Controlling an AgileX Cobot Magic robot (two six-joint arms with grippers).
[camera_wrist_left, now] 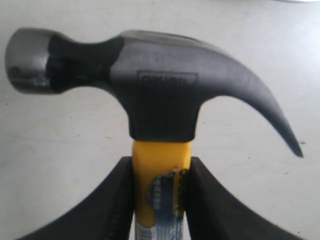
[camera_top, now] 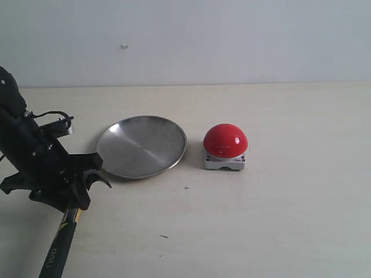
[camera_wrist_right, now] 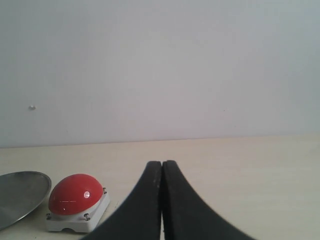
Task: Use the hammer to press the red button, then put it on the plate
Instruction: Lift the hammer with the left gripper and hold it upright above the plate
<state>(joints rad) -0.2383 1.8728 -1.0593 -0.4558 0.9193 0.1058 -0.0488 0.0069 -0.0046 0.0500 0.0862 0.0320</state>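
Hammer: yellow neck pinched by left gripper; handle end cut off in exterior view. Right gripper: pressed together, empty. Plate, button: apart, mid-surface.

The pale cream table carries the plate, round and silver, lying flat just beside the left pincer on its inward side. The red button sits on its grey-white base beyond the plate, near its rim but apart from it, and well apart from that pincer. Two small dark specks mark the bare surface between pincer and button.
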